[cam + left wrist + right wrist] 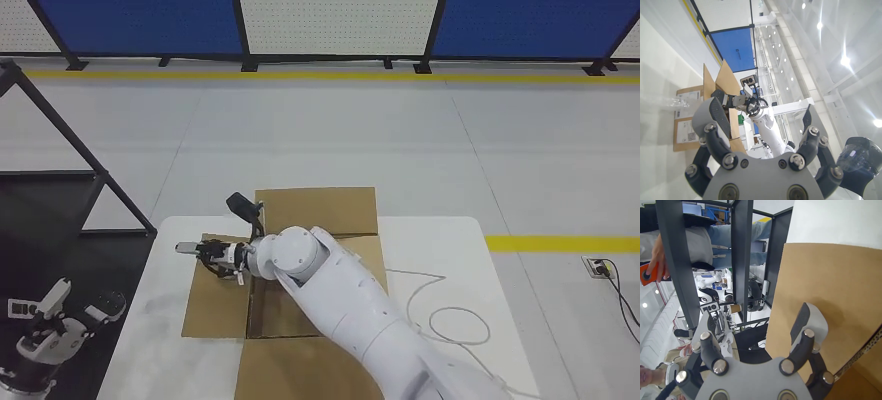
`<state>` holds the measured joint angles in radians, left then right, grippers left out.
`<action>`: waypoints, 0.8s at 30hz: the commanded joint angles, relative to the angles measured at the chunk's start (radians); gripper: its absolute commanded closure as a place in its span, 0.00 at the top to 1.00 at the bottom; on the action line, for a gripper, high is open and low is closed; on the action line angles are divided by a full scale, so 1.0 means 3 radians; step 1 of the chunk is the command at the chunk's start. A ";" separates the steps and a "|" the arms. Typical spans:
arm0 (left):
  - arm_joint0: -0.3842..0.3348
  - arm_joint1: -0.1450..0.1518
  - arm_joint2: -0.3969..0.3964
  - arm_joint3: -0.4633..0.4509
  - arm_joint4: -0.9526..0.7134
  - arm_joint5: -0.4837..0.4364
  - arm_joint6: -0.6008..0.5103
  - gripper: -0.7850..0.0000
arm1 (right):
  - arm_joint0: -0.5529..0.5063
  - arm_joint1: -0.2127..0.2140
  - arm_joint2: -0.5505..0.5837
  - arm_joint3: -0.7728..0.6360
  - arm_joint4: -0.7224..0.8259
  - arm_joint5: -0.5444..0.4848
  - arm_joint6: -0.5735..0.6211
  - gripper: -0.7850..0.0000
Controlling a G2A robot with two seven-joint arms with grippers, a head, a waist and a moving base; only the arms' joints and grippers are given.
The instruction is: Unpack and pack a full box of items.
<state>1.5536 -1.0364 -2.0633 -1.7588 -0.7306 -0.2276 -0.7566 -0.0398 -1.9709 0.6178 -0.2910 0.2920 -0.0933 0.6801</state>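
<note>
Grey and black right claw (757,313), spread and empty, stands with one finger (816,317) close against a brown flap (829,285) of the cardboard box (315,210); contact cannot be confirmed. The box sits open at the middle of the white bench (440,240), its contents hidden by the arm. Left claw (762,108), likewise spread and empty, hangs well off the bench's left edge. Judged step: flaps being opened ahead of unpacking. The next move calls for folding this flap clear, then a reach down into the box.
</note>
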 commanded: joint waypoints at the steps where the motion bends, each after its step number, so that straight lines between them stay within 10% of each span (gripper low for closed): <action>1: 0.0018 -0.0010 0.0000 -0.0057 -0.0057 -0.0041 0.0053 1.00 | 0.0018 0.0030 0.0046 -0.0024 -0.0005 -0.0083 -0.0002 1.00; 24: -0.0088 -0.0006 -0.0042 -0.0516 -0.0444 0.0351 -0.0267 1.00 | -0.0613 0.0771 0.0937 -0.1067 -0.0231 -0.0776 0.0418 1.00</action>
<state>1.5406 -1.0409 -2.0789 -1.9125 -0.8697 -0.1411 -0.8230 -0.2026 -1.7534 0.8836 -0.5761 0.2395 -0.3353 0.8065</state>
